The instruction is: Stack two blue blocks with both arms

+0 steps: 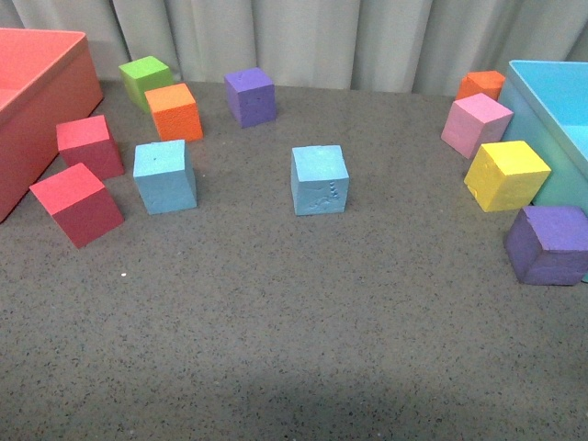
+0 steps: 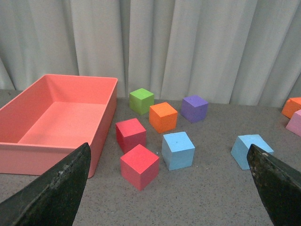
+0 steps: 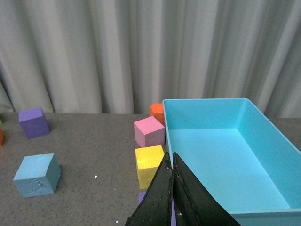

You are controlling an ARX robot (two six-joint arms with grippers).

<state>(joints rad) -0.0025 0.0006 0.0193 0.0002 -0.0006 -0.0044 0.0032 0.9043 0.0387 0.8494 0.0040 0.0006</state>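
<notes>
Sky-blue foam marks both task pieces in the front view. The left blue block (image 1: 164, 176) sits left of centre, and the embossed blue block (image 1: 320, 179) sits mid-frame. They are well apart, and each lies flat on the grey speckled table (image 1: 276, 349).

Two red cubes (image 1: 89, 145) (image 1: 77, 204) crowd the left blue block on its left-edge side. An orange cube (image 1: 175, 112) stands just behind it, and a green cube (image 1: 145, 78) further back. A purple cube (image 1: 250, 96) stands upper centre. A red bin (image 1: 37, 101) fills the upper left corner.

At the right edge a light-blue bin (image 1: 551, 101) has a second orange cube (image 1: 481, 85), a pink cube (image 1: 476, 125), a yellow cube (image 1: 506, 175) and a second purple cube (image 1: 548, 243) strung along its wall.

In the left wrist view the left gripper (image 2: 168, 148) hangs above the table with its black fingers (image 2: 51, 188) spread wide, holding nothing. In the right wrist view the right gripper (image 3: 170, 157) has its jaws pressed together, empty, in front of the second purple cube.
</notes>
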